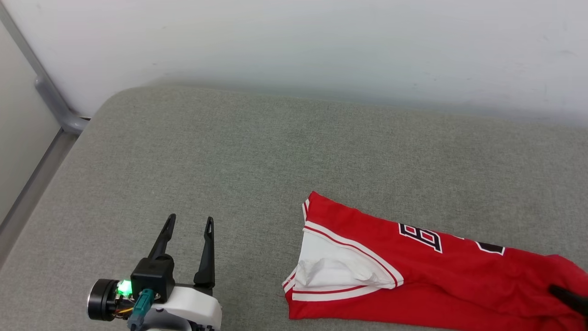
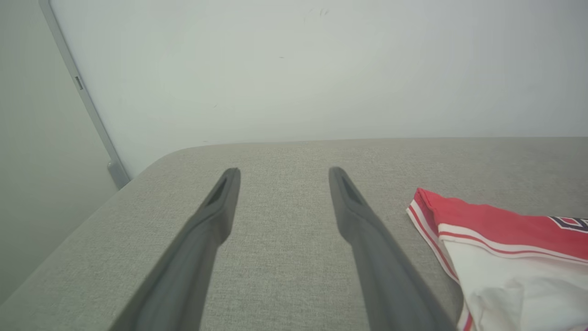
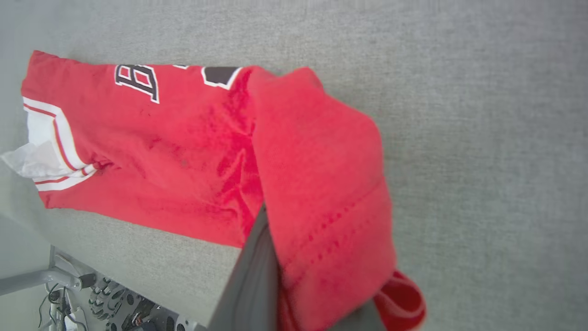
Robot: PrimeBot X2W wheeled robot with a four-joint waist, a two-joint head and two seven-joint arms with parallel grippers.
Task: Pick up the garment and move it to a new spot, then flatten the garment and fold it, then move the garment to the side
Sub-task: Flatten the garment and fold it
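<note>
You've got the right gripper [image 3: 271,230] pinching the garment [image 1: 413,271], left gripper [image 1: 191,218] spread idle: folding step, so fold the held end over next.

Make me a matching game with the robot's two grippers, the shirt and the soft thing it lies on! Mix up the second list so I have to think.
Column one
1. left gripper
2. right gripper
3. garment
4. cushion

Column two
A. red, with a white sleeve
B. grey fabric
C. open, nothing between its fingers
D. closed on red cloth

Right pairs: 1-C, 2-D, 3-A, 4-B
</note>
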